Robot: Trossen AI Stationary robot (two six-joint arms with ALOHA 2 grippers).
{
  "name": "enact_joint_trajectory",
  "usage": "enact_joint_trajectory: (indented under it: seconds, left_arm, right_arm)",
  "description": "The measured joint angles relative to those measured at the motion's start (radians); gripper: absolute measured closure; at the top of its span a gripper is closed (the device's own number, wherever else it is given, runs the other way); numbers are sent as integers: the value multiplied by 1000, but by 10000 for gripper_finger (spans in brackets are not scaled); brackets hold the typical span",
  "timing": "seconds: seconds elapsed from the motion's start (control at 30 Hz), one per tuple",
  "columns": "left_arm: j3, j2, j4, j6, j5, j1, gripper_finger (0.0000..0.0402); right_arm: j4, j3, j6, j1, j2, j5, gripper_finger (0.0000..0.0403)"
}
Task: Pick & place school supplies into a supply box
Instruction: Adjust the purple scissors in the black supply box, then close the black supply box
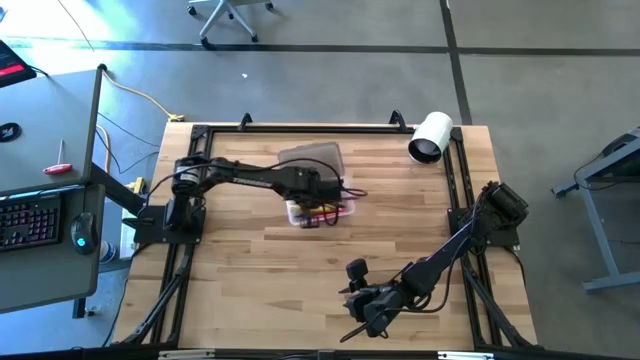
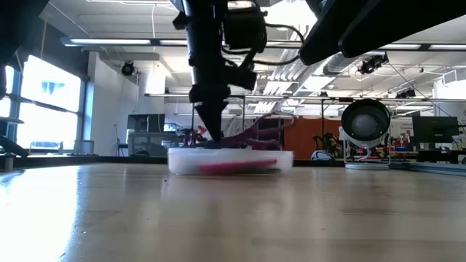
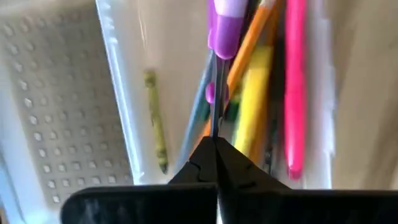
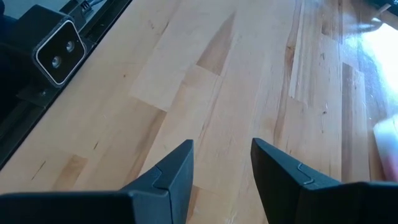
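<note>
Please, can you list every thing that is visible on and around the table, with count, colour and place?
supply box: one, clear, table middle, lid open
school supplies: several, pink, yellow, orange, purple, inside the box
crayon: one, olive yellow, inside the box, apart from the others
white roll: one, white, far right corner of the table
keyboard: one, dark, desk beside the table
left gripper: one, dark, over the box, fingers shut on a thin purple-handled thing
right gripper: one, dark, near table edge, fingers open, empty
</note>
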Motion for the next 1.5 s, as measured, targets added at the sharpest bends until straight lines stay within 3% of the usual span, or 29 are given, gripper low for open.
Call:
enact_joint_trajectory:
  seconds: [0.2,0.37,0.63,1.0,1.13,1.3,1.5]
  left_arm:
    - [0,2,37,-5,49,1,382]
    - [-1,1,-21,-59,-89,0,350]
    - [0,17,-9,-65,-19,-7,348]
    - [3,53,-32,-87,42,-24,218]
    - [56,55,-127,-142,26,-55,204]
    - [169,55,-316,-231,6,-85,217]
    - [285,54,-548,-329,-145,-120,249]
  right_arm:
    - [0,0,4,0,0,-3,263]
    - [0,0,7,0,0,-7,263]
    - [0,0,2,0,0,-8,263]
    - [0,0,-1,0,0,4,263]
    - [-3,0,-2,0,0,118,263]
    - [-69,0,-6,-1,-2,288,263]
    - [-282,0,91,-25,-4,356,263]
